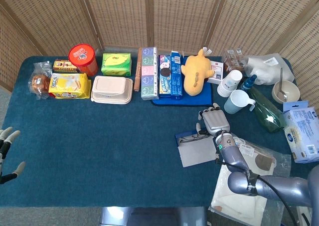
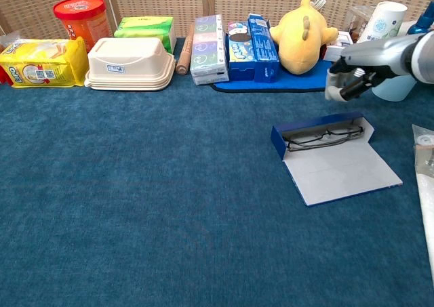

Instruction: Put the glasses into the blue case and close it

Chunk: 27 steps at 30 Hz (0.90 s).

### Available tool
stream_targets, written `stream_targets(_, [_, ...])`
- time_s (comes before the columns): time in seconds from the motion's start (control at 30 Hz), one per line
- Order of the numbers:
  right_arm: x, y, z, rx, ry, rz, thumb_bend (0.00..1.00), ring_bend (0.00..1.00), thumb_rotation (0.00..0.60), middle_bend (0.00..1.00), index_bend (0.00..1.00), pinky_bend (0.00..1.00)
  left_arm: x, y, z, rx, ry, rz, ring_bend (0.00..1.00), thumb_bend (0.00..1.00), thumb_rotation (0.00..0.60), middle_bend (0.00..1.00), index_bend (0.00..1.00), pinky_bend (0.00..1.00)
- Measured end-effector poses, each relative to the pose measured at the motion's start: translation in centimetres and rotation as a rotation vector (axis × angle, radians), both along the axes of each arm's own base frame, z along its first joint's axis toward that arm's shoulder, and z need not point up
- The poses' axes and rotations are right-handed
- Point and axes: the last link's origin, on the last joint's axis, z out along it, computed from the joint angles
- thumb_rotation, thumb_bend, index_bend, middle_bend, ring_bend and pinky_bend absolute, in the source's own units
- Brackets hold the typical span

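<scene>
The blue case (image 2: pixel 280 136) lies open on the blue cloth, its grey lid flap (image 2: pixel 342 169) spread flat toward me. The dark-framed glasses (image 2: pixel 324 137) lie folded inside its tray. The head view shows the same case (image 1: pixel 195 151) and glasses (image 1: pixel 192 138). My right hand (image 2: pixel 348 77) hovers above and behind the case's right end, holding nothing, clear of case and glasses; in the head view this hand (image 1: pixel 213 121) sits just right of the case. My left hand (image 1: pixel 6 155) hangs at the table's left edge, fingers apart and empty.
Along the back stand a yellow plush (image 2: pixel 300 32), a snack box (image 2: pixel 247 39), a cream lunch box (image 2: pixel 131 63) and a red tub (image 2: pixel 83 19). Cups (image 1: pixel 237 102) and a green bottle (image 1: pixel 265 110) stand right of the case. Plastic bags (image 1: pixel 251 161) lie at the front right.
</scene>
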Motion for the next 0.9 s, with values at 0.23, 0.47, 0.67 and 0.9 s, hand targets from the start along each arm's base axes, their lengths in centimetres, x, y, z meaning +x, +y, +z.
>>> stream_targets(0.23, [-0.6,1.0,0.5,0.034,0.038,-0.028,0.58,0.21,0.191,0.32,0.33,0.08,0.0,0.2,-0.3,-0.008,-0.006,-0.003,0.0,0.28,0.6,0.06,0.09,0.0])
stream_targets(0.47, [-0.8,2.3,0.5,0.069,0.049,-0.06,0.57,0.22,0.189,0.32,0.33,0.08,0.0,0.2,-0.4,-0.009,-0.009,-0.011,0.0,0.28,0.6,0.06,0.09,0.0])
stream_targets(0.67, [-0.4,3.5,0.1,0.098,0.052,-0.052,0.57,0.22,0.189,0.32,0.33,0.09,-0.1,0.1,-0.3,-0.007,-0.012,-0.011,0.0,0.28,0.6,0.06,0.09,0.0])
stream_targets(0.9, [0.7,5.6,-0.5,0.143,0.051,-0.011,0.57,0.22,0.189,0.32,0.33,0.09,-0.2,-0.2,-0.2,-0.003,-0.014,-0.01,0.0,0.28,0.6,0.06,0.09,0.0])
